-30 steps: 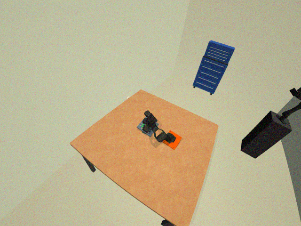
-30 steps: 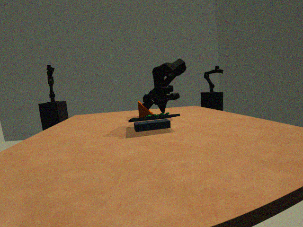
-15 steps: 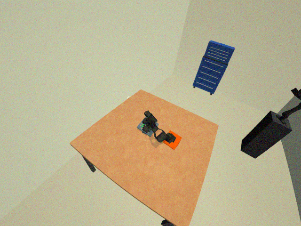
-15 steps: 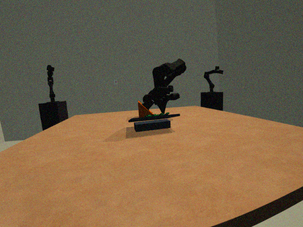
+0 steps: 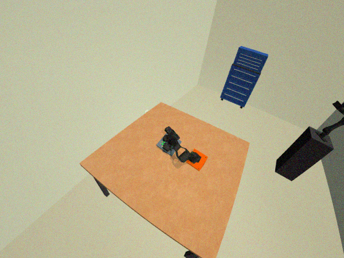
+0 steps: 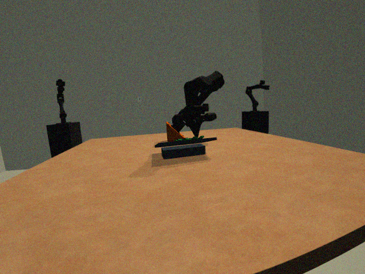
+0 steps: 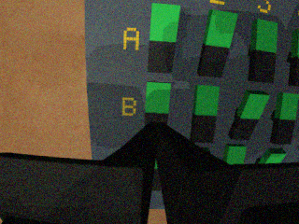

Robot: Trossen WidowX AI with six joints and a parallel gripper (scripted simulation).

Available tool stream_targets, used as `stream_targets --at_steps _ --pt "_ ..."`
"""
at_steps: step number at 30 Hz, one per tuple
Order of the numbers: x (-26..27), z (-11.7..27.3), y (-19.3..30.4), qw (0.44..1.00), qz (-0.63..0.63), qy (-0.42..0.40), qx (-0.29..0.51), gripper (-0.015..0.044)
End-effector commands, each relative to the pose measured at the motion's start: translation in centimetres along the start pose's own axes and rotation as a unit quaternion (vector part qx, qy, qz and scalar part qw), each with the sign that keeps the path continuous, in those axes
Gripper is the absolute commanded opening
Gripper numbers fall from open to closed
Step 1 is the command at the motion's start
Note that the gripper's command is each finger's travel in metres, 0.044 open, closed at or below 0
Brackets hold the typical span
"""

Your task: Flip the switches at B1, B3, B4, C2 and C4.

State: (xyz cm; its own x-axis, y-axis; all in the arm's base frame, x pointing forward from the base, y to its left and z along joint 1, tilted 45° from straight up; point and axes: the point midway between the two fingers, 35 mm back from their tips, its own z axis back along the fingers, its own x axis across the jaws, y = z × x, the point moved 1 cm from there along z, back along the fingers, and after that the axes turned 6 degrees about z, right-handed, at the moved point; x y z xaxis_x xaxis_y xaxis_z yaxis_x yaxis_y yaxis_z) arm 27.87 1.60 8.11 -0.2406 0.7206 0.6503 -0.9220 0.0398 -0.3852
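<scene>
Standing on the broad orange-brown wooden worktop point(image 5: 155, 177) point(image 6: 177, 206) point(image 7: 42, 93): the black jointed arm point(image 5: 183, 156) point(image 6: 193, 94), its foot on an orange wedge, square from above, presumably for a fixed base within reach of the work.

Beyond the wedge, the slate-grey rectangular switch panel point(image 5: 159, 144) point(image 6: 165, 144) point(image 7: 105, 70), tilted above a dark oblong block point(image 6: 183, 151); the slope probably offers the switches to the arm.

On the panel, green-and-black rocker switches, rows A and B readable, lower ones partly hidden. Black tapering fingers point(image 5: 166, 146) point(image 6: 197, 135) closed on nothing, tips together, likely to make one narrow prodding point. They stand at the black near half of the B1 switch point(image 7: 158, 97), covering part of it; contact cannot be told. Judged step: pressing B1. Straight travel seems wise, since drift could catch the C row. B3 switch point(image 7: 252, 106) sits askew to its neighbours; its press needs its own aim.
</scene>
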Motion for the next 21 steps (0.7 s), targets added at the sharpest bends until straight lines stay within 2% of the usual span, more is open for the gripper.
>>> stream_targets --at_steps 1,19,21 --pt "0.00 -0.08 -0.03 1.000 -0.002 0.000 -0.001 0.0000" --pt "0.01 -0.32 -0.02 1.000 -0.002 0.000 -0.001 0.0000" --pt "-0.11 0.53 -0.11 1.000 0.000 0.001 0.002 0.0000"
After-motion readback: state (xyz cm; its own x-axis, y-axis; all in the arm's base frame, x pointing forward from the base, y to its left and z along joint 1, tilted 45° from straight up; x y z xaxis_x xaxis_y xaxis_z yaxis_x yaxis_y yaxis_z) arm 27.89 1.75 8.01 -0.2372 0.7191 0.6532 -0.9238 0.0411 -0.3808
